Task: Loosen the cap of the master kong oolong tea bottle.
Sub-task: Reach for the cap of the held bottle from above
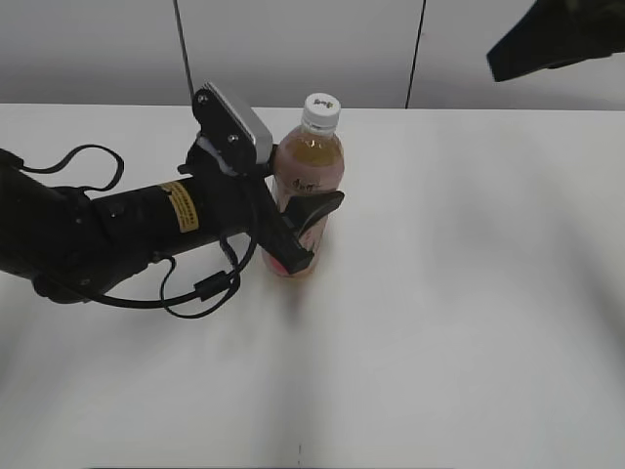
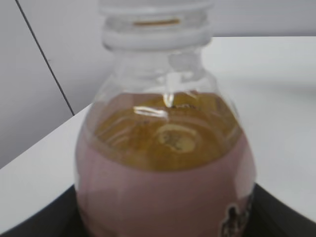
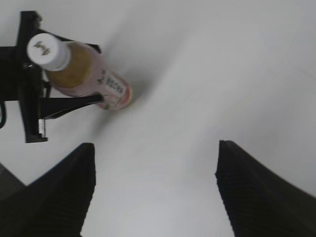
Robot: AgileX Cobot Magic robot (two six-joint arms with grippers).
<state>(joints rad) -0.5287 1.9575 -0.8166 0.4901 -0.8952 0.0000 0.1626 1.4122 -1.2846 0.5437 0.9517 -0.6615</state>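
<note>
The master kong oolong tea bottle (image 1: 309, 186) is held leaning a little just above the white table, amber tea inside and a pink label round its body. Its white cap (image 1: 321, 111) sits on the neck. My left gripper (image 1: 303, 230) is shut on the bottle's body, one finger on each side. The left wrist view shows the bottle (image 2: 168, 163) close up, filling the frame. My right gripper (image 3: 154, 148) is open and empty, high above the table to the right of the bottle (image 3: 91, 79); the cap (image 3: 47, 49) shows at the upper left of that view.
The white table (image 1: 469, 293) spreads around the bottle. A light wall with dark seams (image 1: 418, 54) stands behind it. The left arm and its cable (image 1: 117, 234) lie across the left of the table. Part of the right arm (image 1: 562, 34) hangs at the top right.
</note>
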